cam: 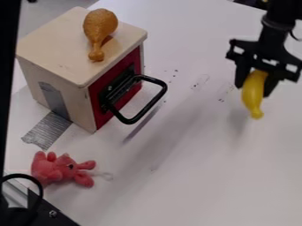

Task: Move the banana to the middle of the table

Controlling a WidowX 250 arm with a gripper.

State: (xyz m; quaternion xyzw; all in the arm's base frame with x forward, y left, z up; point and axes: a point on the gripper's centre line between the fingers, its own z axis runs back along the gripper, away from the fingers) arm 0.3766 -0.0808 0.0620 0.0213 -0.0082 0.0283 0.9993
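At the upper right, the black gripper (pixel 254 88) hangs over the white table (pixel 194 185), shut on the yellow banana (pixel 254 90). The banana points downward between the two fingers, its narrow tip lowest. A faint shadow lies on the table below and left of it, and the banana appears held above the surface.
A wooden box (pixel 59 44) with a red front and black handle (pixel 154 106) stands at the upper left, a toy drumstick (pixel 99 28) on top. A pink plush toy (pixel 62 169) lies at the lower left, near black equipment (pixel 35 209).
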